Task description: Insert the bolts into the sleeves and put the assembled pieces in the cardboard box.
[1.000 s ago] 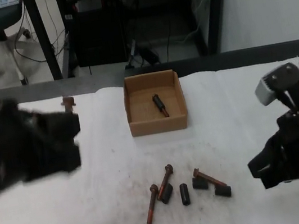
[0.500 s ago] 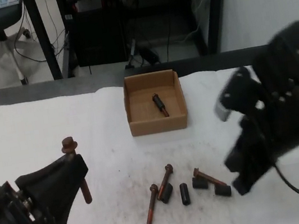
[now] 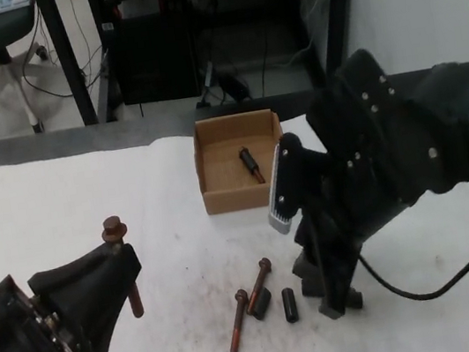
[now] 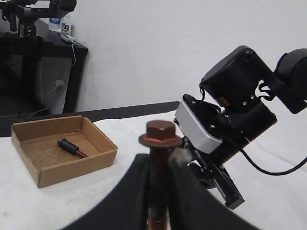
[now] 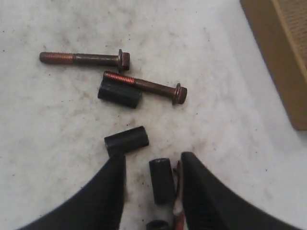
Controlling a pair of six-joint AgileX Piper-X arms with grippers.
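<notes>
— White surface (image 3: 59, 195), cardboard box (image 3: 249, 197) toward the far side with one sleeved bolt (image 3: 252, 165) lying inside. What's the left end effector (image 4: 158, 191) got?

— It's clamped on a bolt (image 4: 159, 138), held upright, head on top. Meanwhile the right end effector (image 5: 152, 162) is spread wide over a sleeve (image 5: 162, 182), a finger on either side, not gripping it. Other bolts (image 5: 84, 58) and sleeves (image 5: 126, 141) lie loose just beside it.

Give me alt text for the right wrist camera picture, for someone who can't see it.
The right tool, fingers open, hangs over a black sleeve on the white cloth, one finger either side of it. Nearby lie other sleeves and two loose bolts, with a corner of the cardboard box at the edge.
</notes>
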